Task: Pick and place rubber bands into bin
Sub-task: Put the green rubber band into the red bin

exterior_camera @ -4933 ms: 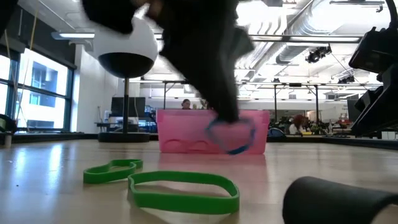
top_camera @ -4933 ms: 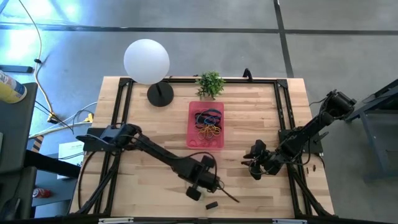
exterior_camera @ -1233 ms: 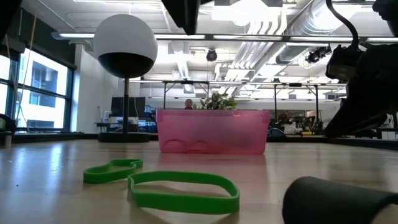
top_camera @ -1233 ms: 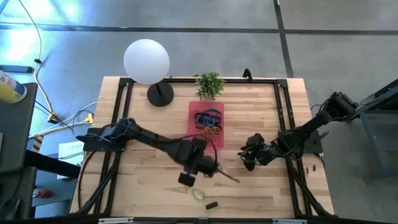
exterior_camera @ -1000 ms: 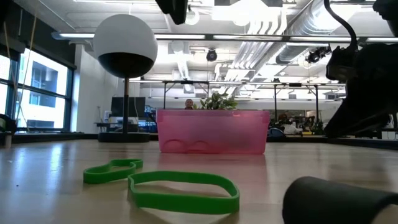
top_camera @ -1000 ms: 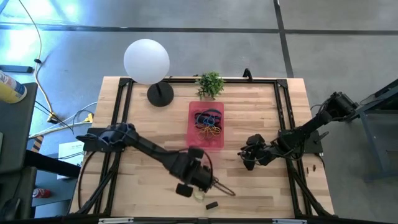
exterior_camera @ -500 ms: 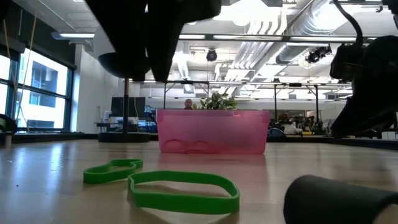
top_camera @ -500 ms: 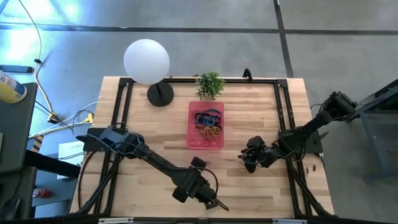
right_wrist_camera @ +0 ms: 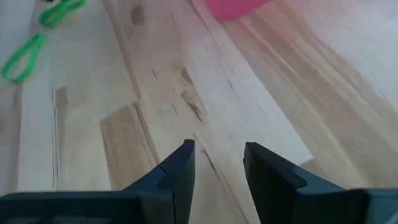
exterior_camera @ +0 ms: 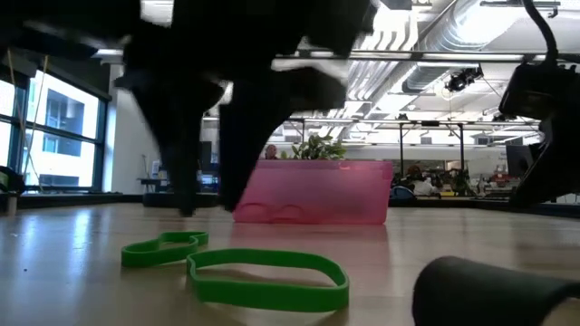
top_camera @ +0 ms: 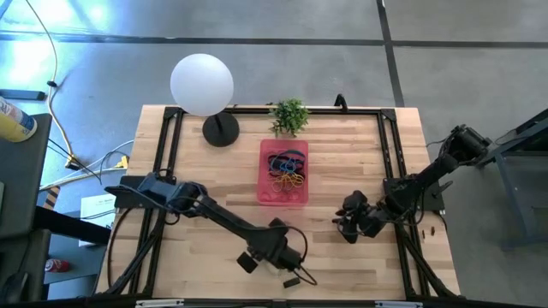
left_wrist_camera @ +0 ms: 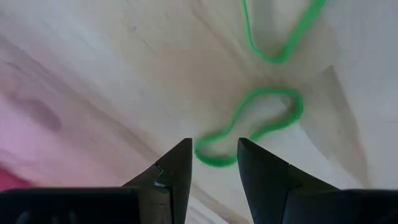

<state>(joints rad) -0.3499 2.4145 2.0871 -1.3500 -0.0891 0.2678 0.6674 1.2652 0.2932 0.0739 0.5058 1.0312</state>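
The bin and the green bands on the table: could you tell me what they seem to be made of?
The bin: likely translucent pink plastic, since light glows through its smooth wall. The green bands: apparently matte rubber, lying as thin, floppy, irregular loops on the table, seemingly pale jointed wood with visible grain.

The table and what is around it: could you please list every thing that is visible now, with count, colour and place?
Table: one, light wood, under everything.
Bin: one, pink, middle of the table, with a tangle of rubber bands in black, blue and yellow-orange inside.
Green bands: two, on the bare wood at the near edge, outside the bin.
Black block: one, near edge, beside the green bands.
Plant: one, green, far edge behind the bin.
Lamp: one, white globe on a black base, far left.
Left gripper: black, open, above one green band.
Right gripper: black, open, empty, over bare wood right of the bin.
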